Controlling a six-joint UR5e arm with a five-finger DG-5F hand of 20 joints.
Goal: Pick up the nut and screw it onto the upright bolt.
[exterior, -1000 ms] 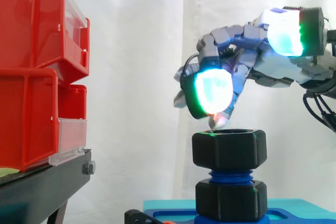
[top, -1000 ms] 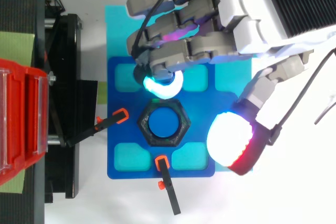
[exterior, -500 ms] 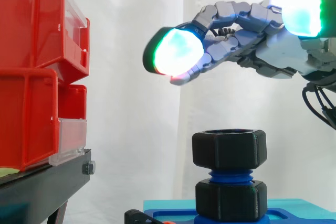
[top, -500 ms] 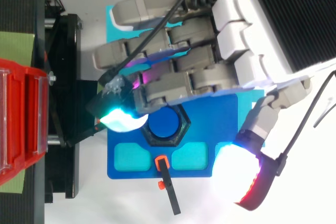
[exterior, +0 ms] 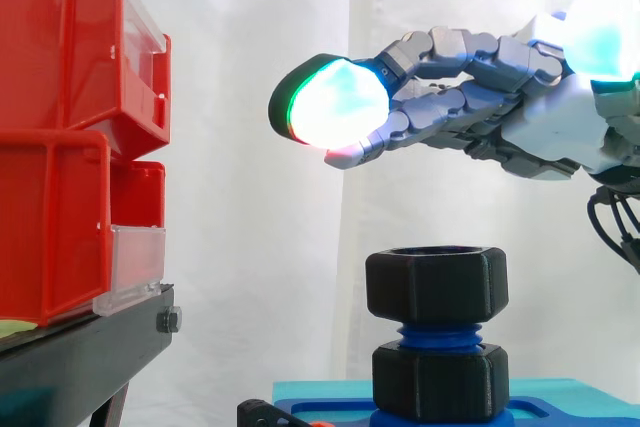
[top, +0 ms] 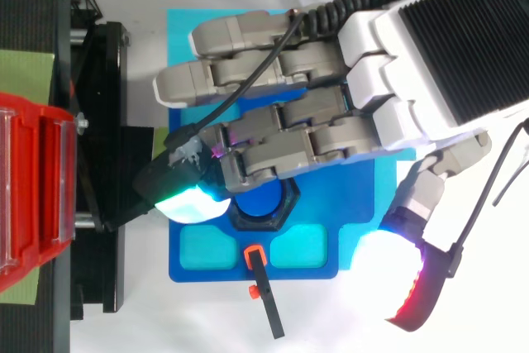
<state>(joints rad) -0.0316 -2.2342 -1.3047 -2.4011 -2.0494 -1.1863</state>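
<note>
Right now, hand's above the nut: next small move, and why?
Probably lower the hand and curl its fingers round the nut. The open hand hovers clear above it, and the nut sits high on the blue bolt, thread showing beneath.

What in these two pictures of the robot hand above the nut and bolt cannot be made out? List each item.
1. Top view: part of the nut lies hidden under the fingers of the robot hand.
2. Side view: the upper thread of the bolt sits inside the nut, so how far the nut is screwed on cannot be told.
3. Side view: the blue base plate is cut off by the bottom edge.
</note>
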